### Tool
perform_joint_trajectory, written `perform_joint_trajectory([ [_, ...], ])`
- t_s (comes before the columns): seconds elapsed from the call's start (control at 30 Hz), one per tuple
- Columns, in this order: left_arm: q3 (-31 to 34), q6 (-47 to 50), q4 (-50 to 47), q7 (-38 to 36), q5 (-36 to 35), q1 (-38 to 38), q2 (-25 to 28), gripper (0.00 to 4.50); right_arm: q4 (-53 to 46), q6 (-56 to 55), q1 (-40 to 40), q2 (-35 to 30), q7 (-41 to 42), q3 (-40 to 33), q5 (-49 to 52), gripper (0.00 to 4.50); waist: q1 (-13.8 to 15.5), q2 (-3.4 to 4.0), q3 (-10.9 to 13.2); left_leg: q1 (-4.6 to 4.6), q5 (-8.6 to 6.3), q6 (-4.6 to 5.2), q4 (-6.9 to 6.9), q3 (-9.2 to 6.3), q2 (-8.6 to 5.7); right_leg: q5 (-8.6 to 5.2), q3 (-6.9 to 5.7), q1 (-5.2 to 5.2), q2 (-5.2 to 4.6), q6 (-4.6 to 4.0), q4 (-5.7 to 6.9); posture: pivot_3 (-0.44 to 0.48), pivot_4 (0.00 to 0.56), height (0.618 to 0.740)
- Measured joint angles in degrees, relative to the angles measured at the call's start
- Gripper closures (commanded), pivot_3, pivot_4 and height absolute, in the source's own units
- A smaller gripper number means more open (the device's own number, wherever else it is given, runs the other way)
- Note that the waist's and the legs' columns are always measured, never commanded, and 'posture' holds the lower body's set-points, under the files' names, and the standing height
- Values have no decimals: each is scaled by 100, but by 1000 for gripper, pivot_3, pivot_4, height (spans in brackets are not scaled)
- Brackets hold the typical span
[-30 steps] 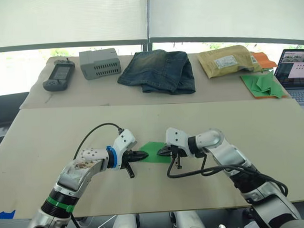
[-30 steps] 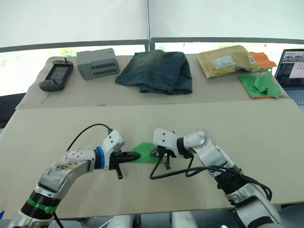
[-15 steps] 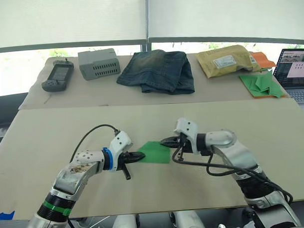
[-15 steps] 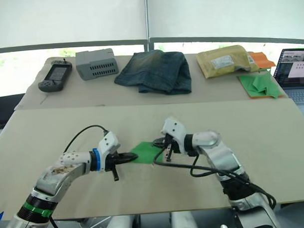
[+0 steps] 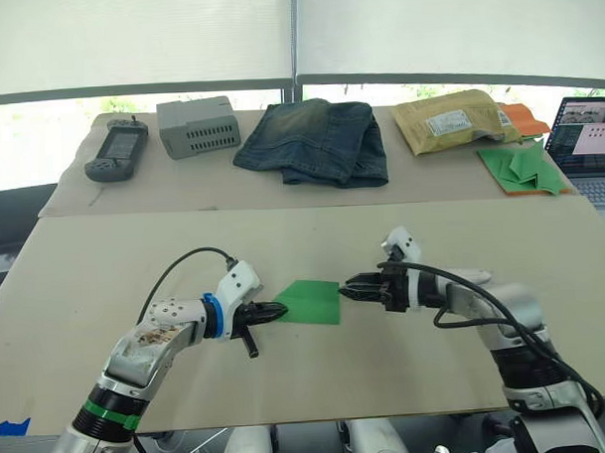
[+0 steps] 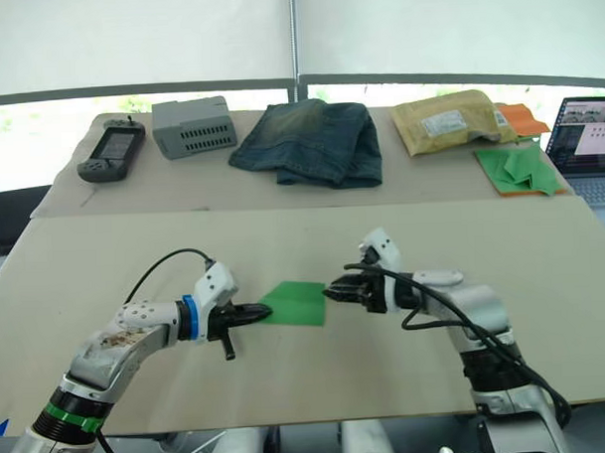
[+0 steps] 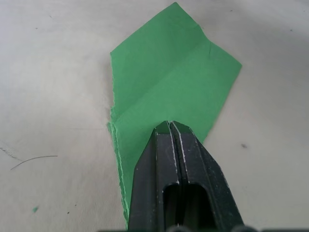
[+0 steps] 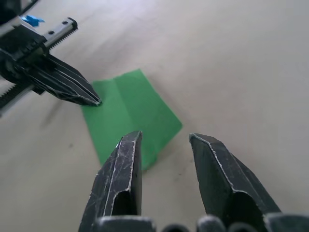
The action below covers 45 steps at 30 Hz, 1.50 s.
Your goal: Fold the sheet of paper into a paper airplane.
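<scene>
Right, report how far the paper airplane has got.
Early stage. The thin bright green sheet of paper lies flat on the tan table with a crease down its middle, so some folding looks done, but no pointed wedge yet. In hand: the left tool is shut with its tip pinning the sheet's near-left edge, and the right tool hovers open just off the opposite edge. The nose and wing folds are left.
</scene>
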Motion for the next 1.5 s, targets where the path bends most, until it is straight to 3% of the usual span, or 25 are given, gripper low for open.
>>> perform_joint_trajectory([
  [0.3,6,-11,43,-88,0,-43,94,4500,696,-93,-264,260,11,82,90,2622,-13,0,0,-1,0,0,0,0,1,0,-1,-3,3,0,1,0,150,728],
  [0.5,48,44,45,-87,-1,-49,96,4500,678,-385,-243,209,147,139,81,4467,-12,0,0,-2,0,0,0,0,1,0,0,-3,2,1,0,0,150,728],
  [1.03,56,62,299,-95,24,-290,96,4500,80,-4674,495,-530,1095,1130,-1490,4467,-6,0,0,1,0,0,0,3,-1,-1,0,-2,2,5,0,0,150,728],
  [1.33,56,63,305,-94,58,-302,86,4500,86,-5482,643,-530,981,1374,-1989,4467,5,0,0,3,0,0,0,2,0,-1,0,-1,2,4,1,0,150,728],
  [1.5,132,118,488,-87,-12,-375,-26,4500,566,-5982,618,-464,786,1587,-2372,4467,9,0,0,9,0,0,3,4,0,-1,0,7,1,4,2,0,150,728],
])
